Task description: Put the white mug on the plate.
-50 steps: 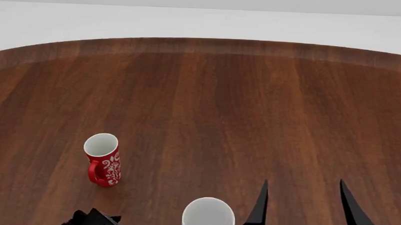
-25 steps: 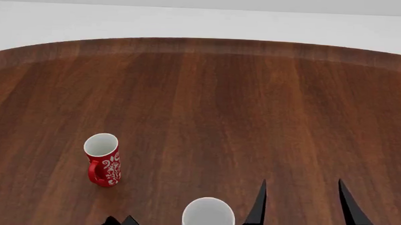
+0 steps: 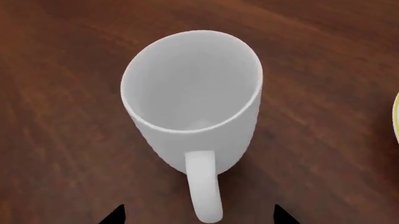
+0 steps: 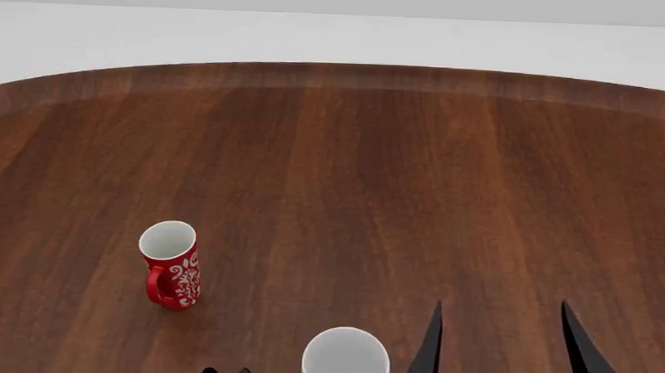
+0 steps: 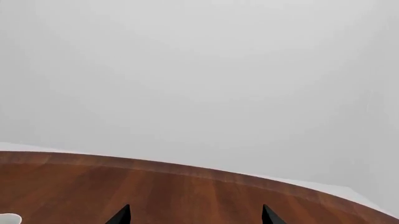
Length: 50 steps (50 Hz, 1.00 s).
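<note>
The white mug is a tall, smooth cylinder with a glossy finish and a loop handle, standing upright on the dark, streaky-grained wooden table at its near edge; the left gripper hangs just above it, its two black fingertips spread wide either side of the handle, touching nothing. A sliver of the plate shows its thin gold rim beside the mug. The right gripper stands open and empty just right of the mug. To the left, well apart, stands a smaller red mug with white floral patterning.
</note>
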Motion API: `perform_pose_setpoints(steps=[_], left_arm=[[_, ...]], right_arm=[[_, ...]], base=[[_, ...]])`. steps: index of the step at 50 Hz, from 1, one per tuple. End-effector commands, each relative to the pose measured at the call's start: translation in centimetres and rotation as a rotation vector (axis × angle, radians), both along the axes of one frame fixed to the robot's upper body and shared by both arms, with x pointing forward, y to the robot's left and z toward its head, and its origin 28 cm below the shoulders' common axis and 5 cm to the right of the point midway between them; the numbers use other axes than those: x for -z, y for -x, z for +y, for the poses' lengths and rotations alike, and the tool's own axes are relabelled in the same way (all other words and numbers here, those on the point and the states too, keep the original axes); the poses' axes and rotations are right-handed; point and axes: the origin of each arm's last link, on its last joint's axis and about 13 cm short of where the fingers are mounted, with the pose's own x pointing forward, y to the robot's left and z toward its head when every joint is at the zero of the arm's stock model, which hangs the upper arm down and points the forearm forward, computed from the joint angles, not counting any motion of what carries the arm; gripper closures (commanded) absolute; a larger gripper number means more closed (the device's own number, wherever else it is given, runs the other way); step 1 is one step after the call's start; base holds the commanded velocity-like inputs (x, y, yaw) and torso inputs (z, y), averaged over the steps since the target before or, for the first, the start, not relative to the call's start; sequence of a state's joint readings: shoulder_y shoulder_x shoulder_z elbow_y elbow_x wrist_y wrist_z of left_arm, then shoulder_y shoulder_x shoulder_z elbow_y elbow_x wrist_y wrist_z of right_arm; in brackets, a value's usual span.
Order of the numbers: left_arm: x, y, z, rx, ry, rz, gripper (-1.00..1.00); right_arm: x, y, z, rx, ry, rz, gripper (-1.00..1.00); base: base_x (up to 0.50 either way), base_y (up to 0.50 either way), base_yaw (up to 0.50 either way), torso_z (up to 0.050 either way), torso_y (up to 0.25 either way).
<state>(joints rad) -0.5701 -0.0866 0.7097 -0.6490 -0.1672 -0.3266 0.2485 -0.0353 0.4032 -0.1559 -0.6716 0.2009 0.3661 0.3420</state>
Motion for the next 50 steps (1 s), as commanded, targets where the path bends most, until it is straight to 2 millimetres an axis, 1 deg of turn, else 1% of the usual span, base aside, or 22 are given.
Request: perform_pose_setpoints(steps=[1, 11, 22, 26, 27, 33, 36, 39, 41, 44, 45, 47, 50], left_arm=[[0.7, -1.0, -0.2, -0.001, -0.026, 0.019, -1.00], [0.6, -1.9, -0.7, 0.027, -0.051, 0.026, -1.00], [0.4, -2.3, -1.2, 0.060, -0.096, 0.035, -1.00], [0.3, -2.7, -0.9, 0.034, -0.069, 0.059, -1.00], [0.2, -2.8, -0.7, 0.013, -0.071, 0.065, 1.00], [0.3, -3.1, 0.2, -0.047, -0.035, 0.055, 1.00], [0.1, -3.5, 0.5, -0.073, -0.018, 0.018, 1.00], [-0.1, -3.8, 1.0, -0.059, -0.016, -0.043, 1.00], [-0.7, -3.4, 1.3, -0.043, -0.019, -0.069, 1.00], [-2.5, -2.6, 1.7, -0.032, -0.009, -0.108, 1.00], [-2.8, -2.5, 1.7, -0.029, -0.014, -0.118, 1.00], [-4.2, -1.8, 1.6, 0.008, -0.010, -0.152, 1.00], [-5.7, -1.0, 1.0, 0.066, -0.012, -0.177, 1.00]], right_arm=[[0.1, 0.1, -0.1, 0.001, -0.007, -0.003, -1.00], [0.2, 0.4, -0.2, 0.004, -0.013, -0.011, -1.00], [0.4, 0.3, -0.3, 0.002, -0.021, -0.012, -1.00], [0.2, 0.3, -0.4, 0.000, -0.019, -0.016, -1.00], [0.2, 0.4, -0.4, 0.000, -0.020, -0.017, -1.00], [0.0, 0.6, -0.5, 0.008, -0.017, -0.021, -1.00], [0.1, 0.3, -0.4, 0.007, -0.017, -0.020, -1.00], [0.0, 0.2, -0.4, 0.012, -0.021, -0.024, -1.00], [-0.1, 0.2, -0.4, 0.016, -0.020, -0.025, -1.00], [-0.4, 0.2, -0.5, 0.027, -0.018, -0.032, -1.00], [-0.5, 0.2, -0.6, 0.030, -0.017, -0.034, -1.00], [-0.9, 0.3, -0.5, 0.034, -0.012, -0.044, -1.00], [-1.3, 0.2, -0.7, 0.043, -0.012, -0.051, -1.00]], base=[[0.00, 0.00, 0.00, 0.000, 0.000], [0.00, 0.00, 0.00, 0.000, 0.000], [0.00, 0.00, 0.00, 0.000, 0.000], [0.00, 0.00, 0.00, 0.000, 0.000], [0.00, 0.00, 0.00, 0.000, 0.000], [0.00, 0.00, 0.00, 0.000, 0.000], [0.00, 0.00, 0.00, 0.000, 0.000], [0.00, 0.00, 0.00, 0.000, 0.000], [0.00, 0.00, 0.00, 0.000, 0.000], [0.00, 0.00, 0.00, 0.000, 0.000], [0.00, 0.00, 0.00, 0.000, 0.000], [0.00, 0.00, 0.00, 0.000, 0.000], [0.00, 0.00, 0.00, 0.000, 0.000]])
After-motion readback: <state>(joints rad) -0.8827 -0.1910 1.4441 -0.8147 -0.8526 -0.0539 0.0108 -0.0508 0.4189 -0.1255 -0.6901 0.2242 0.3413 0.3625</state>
